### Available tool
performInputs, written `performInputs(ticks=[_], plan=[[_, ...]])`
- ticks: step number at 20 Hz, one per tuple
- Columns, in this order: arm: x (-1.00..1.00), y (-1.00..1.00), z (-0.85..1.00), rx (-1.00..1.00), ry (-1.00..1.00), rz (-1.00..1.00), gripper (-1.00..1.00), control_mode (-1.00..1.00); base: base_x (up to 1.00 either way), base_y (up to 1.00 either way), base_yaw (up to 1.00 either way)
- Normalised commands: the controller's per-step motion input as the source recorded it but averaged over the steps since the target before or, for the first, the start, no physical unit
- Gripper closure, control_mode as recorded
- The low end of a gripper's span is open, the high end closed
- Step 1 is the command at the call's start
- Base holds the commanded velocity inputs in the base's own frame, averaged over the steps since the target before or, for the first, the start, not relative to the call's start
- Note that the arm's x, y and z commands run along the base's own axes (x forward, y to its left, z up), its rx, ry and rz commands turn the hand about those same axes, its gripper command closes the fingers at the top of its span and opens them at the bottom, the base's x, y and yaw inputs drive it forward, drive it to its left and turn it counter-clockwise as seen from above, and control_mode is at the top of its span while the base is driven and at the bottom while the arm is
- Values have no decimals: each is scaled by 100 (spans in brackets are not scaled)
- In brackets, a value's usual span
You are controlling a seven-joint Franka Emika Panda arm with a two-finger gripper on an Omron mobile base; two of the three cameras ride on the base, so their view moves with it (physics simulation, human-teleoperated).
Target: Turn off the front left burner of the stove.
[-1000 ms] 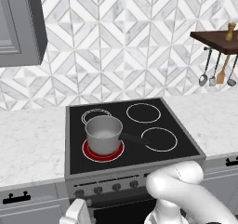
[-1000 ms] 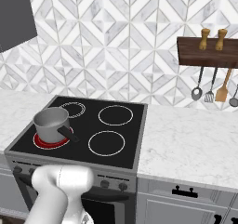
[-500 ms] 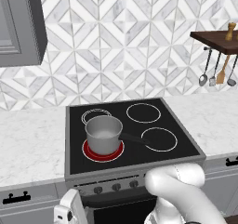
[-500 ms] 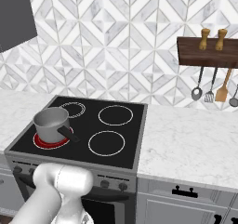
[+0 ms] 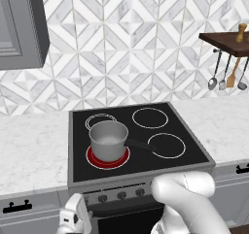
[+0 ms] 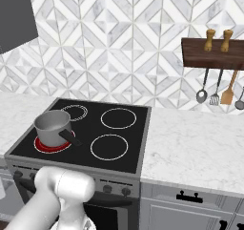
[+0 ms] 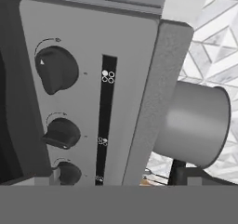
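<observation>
Several knobs (image 7: 55,69) sit close together on the stove (image 5: 146,192); the hand (image 5: 73,222), grip state unclear, could turn the wrong one, leaving the burner (image 5: 108,157) red.

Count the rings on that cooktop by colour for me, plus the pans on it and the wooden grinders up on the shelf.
Red ring, the front left burner: 1
White rings: 3
Saucepan: 1
Wooden grinders: 2
Total: 7
</observation>
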Motion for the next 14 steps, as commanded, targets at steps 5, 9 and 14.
performInputs(ticks=[5, 9, 14], plan=[[2, 0, -46, 1, 0, 4, -100, -100, 0, 0, 0], [21, 19, -7, 1, -2, 0, -100, -100, 0, 0, 0], [10, 4, -19, 0, -3, 0, -100, -100, 0, 0, 0]])
